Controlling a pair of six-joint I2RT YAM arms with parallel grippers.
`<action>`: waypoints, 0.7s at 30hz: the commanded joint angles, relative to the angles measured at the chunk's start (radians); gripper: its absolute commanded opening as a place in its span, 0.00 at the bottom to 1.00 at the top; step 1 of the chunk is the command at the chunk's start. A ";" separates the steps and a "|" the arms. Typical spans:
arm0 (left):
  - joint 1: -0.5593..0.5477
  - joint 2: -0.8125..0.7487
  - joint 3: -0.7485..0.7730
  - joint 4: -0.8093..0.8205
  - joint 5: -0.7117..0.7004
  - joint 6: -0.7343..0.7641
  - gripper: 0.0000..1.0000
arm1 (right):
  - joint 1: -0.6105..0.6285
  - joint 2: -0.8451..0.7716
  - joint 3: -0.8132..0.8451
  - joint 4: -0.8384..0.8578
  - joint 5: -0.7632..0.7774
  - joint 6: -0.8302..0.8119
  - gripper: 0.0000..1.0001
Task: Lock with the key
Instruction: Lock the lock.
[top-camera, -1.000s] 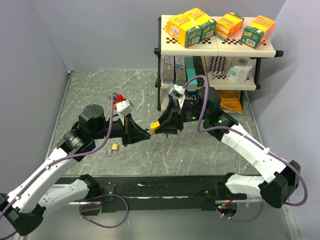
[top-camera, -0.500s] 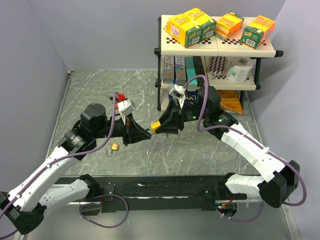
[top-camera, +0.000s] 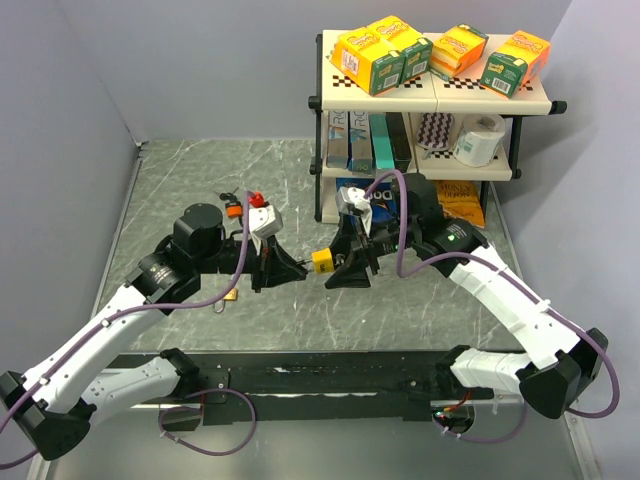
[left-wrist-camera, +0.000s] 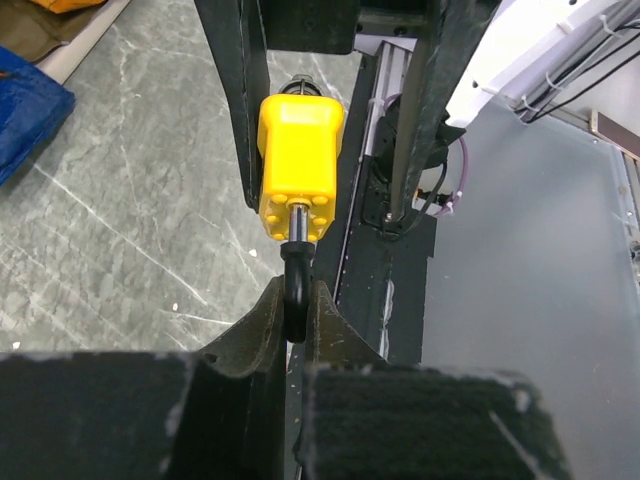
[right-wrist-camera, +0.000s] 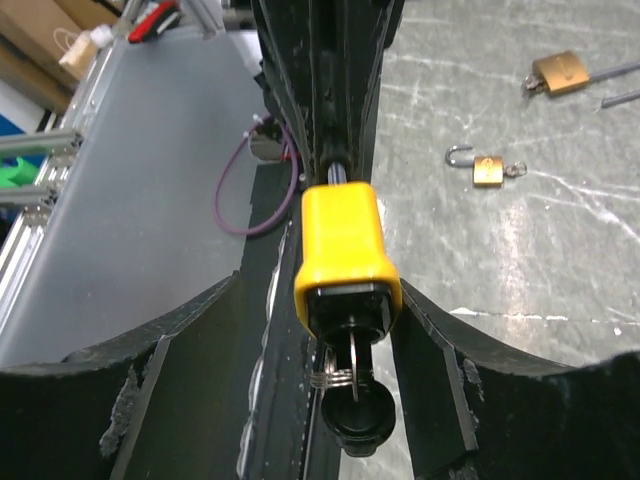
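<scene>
Grey marble table (top-camera: 180, 170), shelf (top-camera: 432, 92) at 1 o'clock. Yellow padlock (top-camera: 322, 262) mid-air near centre. Left gripper (left-wrist-camera: 293, 300) clamped on shackle (left-wrist-camera: 296, 272) from 9 o'clock. Right gripper (right-wrist-camera: 330, 300) jaws apart, flanking body. Padlock likely rigid, weighty, slick. Key (right-wrist-camera: 352, 420) small: pinch black head.

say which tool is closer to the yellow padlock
Left. The left tool pinches the yellow padlock by its shackle; the right tool is open, flanking its body with gaps.
</scene>
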 joint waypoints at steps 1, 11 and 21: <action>-0.002 -0.006 0.050 0.094 0.045 0.012 0.01 | 0.003 -0.025 0.037 -0.056 -0.011 -0.082 0.66; -0.002 0.013 0.040 0.122 0.041 -0.022 0.01 | 0.019 -0.018 0.031 0.024 -0.037 -0.022 0.45; -0.012 0.013 0.023 0.188 0.013 -0.057 0.01 | 0.036 -0.009 0.017 0.074 -0.086 0.066 0.00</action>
